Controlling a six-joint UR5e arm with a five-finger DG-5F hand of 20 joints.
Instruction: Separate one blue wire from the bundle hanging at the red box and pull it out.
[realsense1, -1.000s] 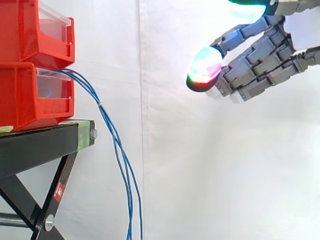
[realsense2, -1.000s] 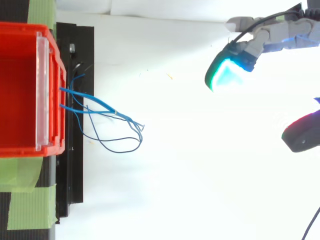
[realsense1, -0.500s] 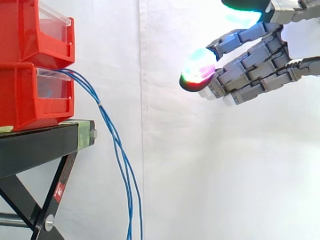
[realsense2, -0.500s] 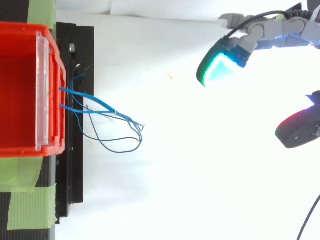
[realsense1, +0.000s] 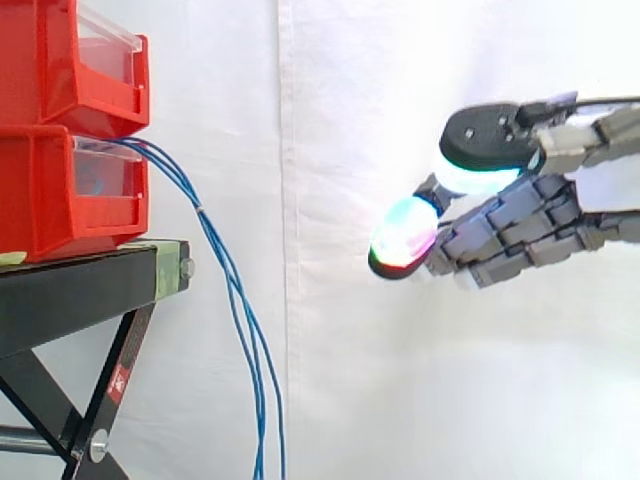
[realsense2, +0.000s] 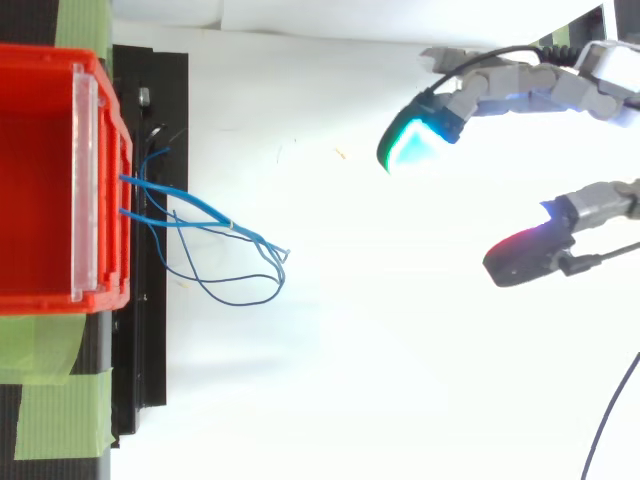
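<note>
Two red bins sit stacked on a black stand (realsense1: 80, 290) in front of the white curtain (realsense1: 330, 400). The upper bin (realsense1: 60, 60) shows its bare red floor from above, with a clear strip (realsense2: 84, 190) across its front edge. The lower bin (realsense1: 50, 190) has a clear front panel (realsense1: 105, 170) too, and something bluish shows faintly behind it, though I can't tell what it is. The blue wires (realsense1: 235, 290) come out over that lower bin's front lip, arc down past the edge of the stand and hang close together as a bundle, running off the bottom of the side view. From above, the wires leave the bin front at two spots, meet a little way out and loop loosely beyond that. Green tape (realsense2: 60, 400) lies on the stand beside the bin.

The hand (realsense1: 510, 235) hangs in the air well apart from the wires, at about the height of the stand's top. Its fingers are spread and only loosely bent, with the thumb apart from them, and they touch nothing. One fingertip (realsense2: 410, 140) glows green and cyan, pointing toward the bins, and another (realsense2: 520, 258) glows red
</note>
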